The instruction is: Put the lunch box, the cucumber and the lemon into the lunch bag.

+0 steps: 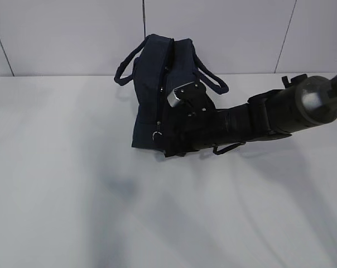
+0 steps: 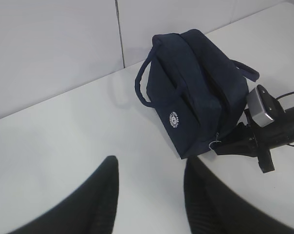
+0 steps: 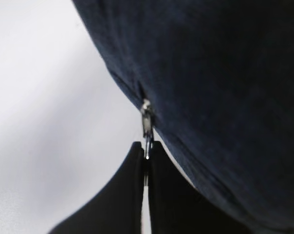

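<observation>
The wide white tabletop [image 1: 73, 195] carries the scene, with a pale panelled wall [image 1: 68, 33] behind it. Near the back edge of the tabletop stands the dark navy fabric lunch bag [image 1: 152, 89], a boxy bag with two loop handles [image 1: 124, 70]. In the left wrist view a small round white logo patch [image 2: 174, 118] shows on its side. The bag's zipper line [image 1: 160, 95] runs along the top and down the end that faces the camera, and it looks closed.

The black right arm [image 1: 258, 117] reaches in from the right side, low over the tabletop, to the lower end of the bag. Its right claw [image 3: 146, 158] is closed on the small silver zipper pull [image 3: 147, 127]: in the right wrist view the two dark fingers [image 3: 127, 195] are pressed together around the thin metal tab, directly below the navy fabric.

The left claw [image 2: 149, 195] hangs apart from the bag, above bare tabletop. Its two dark fingers stand open, with nothing between them.
</observation>
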